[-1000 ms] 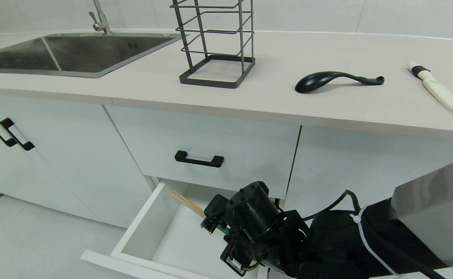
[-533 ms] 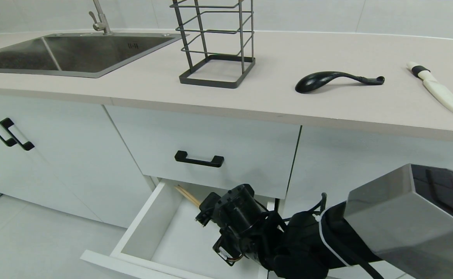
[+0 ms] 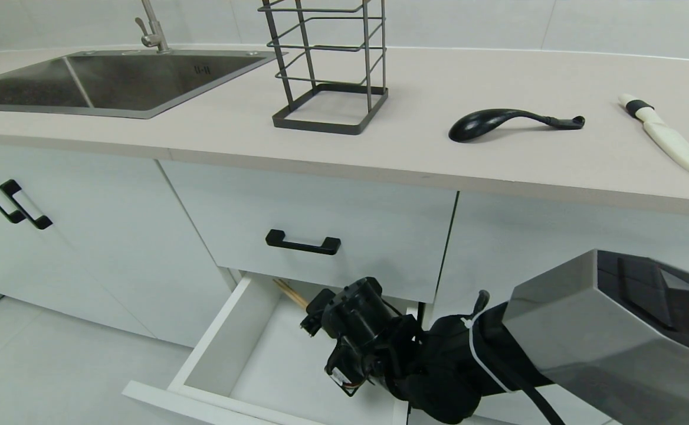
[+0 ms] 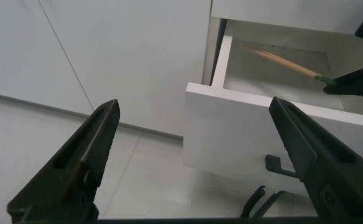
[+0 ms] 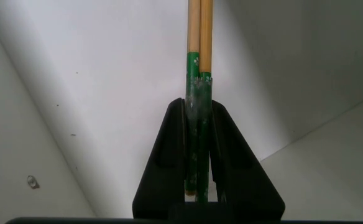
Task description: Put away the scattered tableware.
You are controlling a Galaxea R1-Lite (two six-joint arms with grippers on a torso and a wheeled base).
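My right gripper [image 5: 198,116] is clenched on a pair of chopsticks [image 5: 200,37], pinching them at their green ends. The two sticks lie side by side between the fingers [image 5: 163,149]. Their bare wooden ends point away from me, toward the back of the open drawer [image 3: 206,348]. The gripper hangs inside the drawer, near its back and close under the shut drawer front above. The sticks slant toward the drawer's back left corner. I cannot tell from here whether their far tips touch the drawer's floor or back wall; they may just hang over it.

My left gripper [image 4: 194,106] is spread wide with nothing between its fingers. It hangs low, outside the drawer, off the drawer's left front corner and well apart from the chopsticks.

On the counter [image 3: 415,153] above, a black spoon [image 3: 498,121] lies on its side, right of the middle, bowl to the left. A white knife [image 3: 669,140] with a black band near its handle end lies farther right, well apart from the spoon, its tip toward the counter's front edge. A dark wire rack [image 3: 328,71] stands upright left of the spoon, and the sink [image 3: 114,77] is set into the counter at the far left.
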